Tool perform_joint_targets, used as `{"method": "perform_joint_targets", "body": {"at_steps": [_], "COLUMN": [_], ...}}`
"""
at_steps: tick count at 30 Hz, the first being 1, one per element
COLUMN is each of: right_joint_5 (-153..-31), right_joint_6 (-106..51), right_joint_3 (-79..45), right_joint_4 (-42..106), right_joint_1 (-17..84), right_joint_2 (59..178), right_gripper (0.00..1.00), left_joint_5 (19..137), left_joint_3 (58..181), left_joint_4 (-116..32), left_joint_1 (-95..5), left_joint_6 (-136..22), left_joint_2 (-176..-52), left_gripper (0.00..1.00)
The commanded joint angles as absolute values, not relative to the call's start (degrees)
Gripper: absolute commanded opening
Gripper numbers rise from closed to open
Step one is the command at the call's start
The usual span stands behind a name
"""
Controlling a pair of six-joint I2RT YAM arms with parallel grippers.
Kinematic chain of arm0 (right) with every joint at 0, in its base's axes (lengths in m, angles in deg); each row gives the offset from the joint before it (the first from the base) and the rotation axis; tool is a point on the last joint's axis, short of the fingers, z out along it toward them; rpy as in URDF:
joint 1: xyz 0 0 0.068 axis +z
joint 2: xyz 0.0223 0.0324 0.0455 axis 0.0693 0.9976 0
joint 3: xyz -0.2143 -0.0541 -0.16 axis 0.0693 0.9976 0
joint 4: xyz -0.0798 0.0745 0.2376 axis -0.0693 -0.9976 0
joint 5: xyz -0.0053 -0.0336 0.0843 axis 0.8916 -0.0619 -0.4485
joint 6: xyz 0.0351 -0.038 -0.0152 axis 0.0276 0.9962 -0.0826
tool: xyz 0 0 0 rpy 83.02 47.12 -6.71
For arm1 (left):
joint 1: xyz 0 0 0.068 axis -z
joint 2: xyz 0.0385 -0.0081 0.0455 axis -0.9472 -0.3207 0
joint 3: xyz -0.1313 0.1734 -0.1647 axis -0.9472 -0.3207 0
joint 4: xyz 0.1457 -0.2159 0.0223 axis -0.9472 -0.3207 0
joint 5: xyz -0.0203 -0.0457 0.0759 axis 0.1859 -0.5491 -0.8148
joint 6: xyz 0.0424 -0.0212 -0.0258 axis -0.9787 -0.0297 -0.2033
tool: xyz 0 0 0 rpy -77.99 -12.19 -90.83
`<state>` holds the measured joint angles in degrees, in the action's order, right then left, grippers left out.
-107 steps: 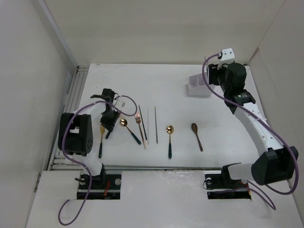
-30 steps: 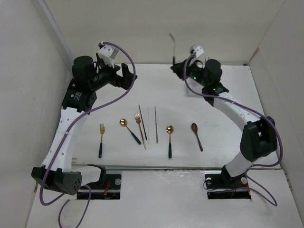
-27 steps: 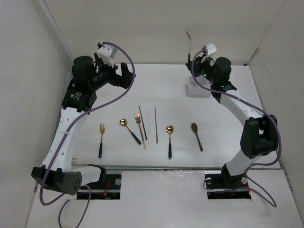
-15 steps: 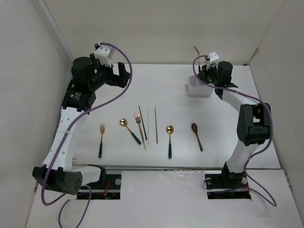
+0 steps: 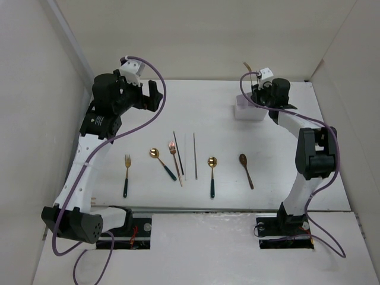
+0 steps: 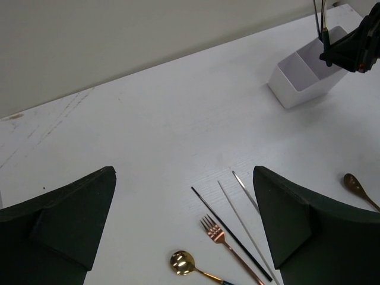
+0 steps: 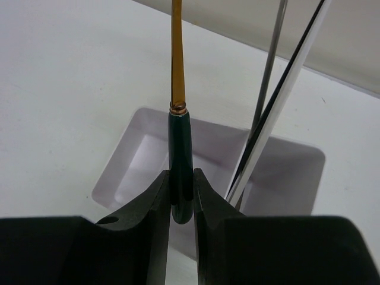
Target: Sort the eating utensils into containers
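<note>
The right gripper (image 7: pixel 181 199) pinches the teal-handled utensil (image 7: pixel 180 148) upright by its handle end, over the white box (image 7: pixel 133 163) near the tabletop's far edge, while the left gripper (image 6: pixel 184 173) gapes wide.

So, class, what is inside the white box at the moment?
Three chopsticks lean in one compartment. The right gripper holds a teal-handled utensil upright over the other, which looks empty. Its fingers hide the white box near edge and the chopstick tips.

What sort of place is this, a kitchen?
Likely a robot lab bench, not a kitchen: left arm and right arm bolted to a white table, plain panels around, cutlery in a row.
</note>
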<state>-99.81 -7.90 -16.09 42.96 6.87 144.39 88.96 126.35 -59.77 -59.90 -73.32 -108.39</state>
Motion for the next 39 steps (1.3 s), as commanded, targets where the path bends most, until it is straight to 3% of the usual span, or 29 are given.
{"method": "perform_joint_targets", "body": {"at_steps": [1,9,12,16,26,32,39], "right_joint_5": [-98.67,-98.14,-98.14,-98.14,-98.14,-99.03,-91.56], "right_joint_6": [-6.87,-6.26,-6.26,-6.26,-6.26,-6.26,-6.26], "right_joint_3": [-16.48,-17.7,-17.71,-17.71,-17.71,-16.66,-14.02], "right_joint_4": [44.66,44.13,43.51,43.51,43.51,42.9,41.59], "right_joint_1": [6.17,6.17,6.17,6.17,6.17,6.79,14.42], "right_joint_2": [144.7,146.37,146.37,146.89,146.29,140.76,129.16], "right_gripper": [0.0,0.01,0.11,0.3,0.38,0.41,0.61], "left_joint_5": [88.37,88.37,88.37,88.37,78.99,67.98,65.18], "left_joint_3": [125.94,125.94,125.94,125.94,120.85,112.08,102.83], "left_joint_4": [-56.78,-56.26,-56.26,-56.26,-57.49,-69.95,-91.13], "left_joint_1": [-60.04,-60.04,-60.04,-60.04,-60.04,-60.04,-60.04], "left_joint_6": [-73.97,-74.49,-73.97,-73.97,-73.97,-80.36,-99.17], "left_joint_2": [-107.49,-107.49,-107.49,-107.49,-105.65,-105.65,-106.7], "left_gripper": [1.0,1.0,1.0,1.0,1.0,0.97,0.95]}}
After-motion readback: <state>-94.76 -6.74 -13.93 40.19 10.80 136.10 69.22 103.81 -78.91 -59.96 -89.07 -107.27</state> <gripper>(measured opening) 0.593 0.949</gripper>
